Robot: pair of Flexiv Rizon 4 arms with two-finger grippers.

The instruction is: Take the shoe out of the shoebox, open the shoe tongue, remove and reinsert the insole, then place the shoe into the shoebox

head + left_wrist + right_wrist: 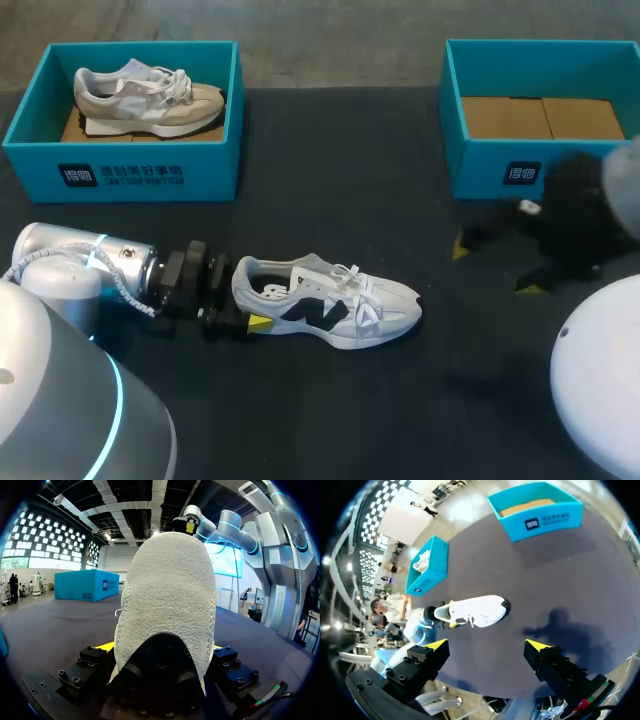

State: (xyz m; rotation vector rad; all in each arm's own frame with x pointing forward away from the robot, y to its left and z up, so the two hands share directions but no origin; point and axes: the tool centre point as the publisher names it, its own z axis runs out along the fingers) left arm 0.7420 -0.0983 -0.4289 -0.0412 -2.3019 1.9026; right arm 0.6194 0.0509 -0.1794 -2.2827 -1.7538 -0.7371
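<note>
A white shoe (335,305) with a black side mark lies on its sole on the dark table, toe to the right. My left gripper (232,295) is shut on its heel, one yellow-tipped finger on each side. In the left wrist view the pale heel (167,605) fills the space between the fingers. My right gripper (495,268) hangs open and empty above the table's right part, well apart from the shoe; in its wrist view the shoe (475,611) lies far ahead of the spread fingers (436,645).
An empty teal shoebox (490,165) with a cardboard floor stands at the back right. A second teal box (120,170) at the back left holds a beige shoe (150,95). Bare table lies between the white shoe and both boxes.
</note>
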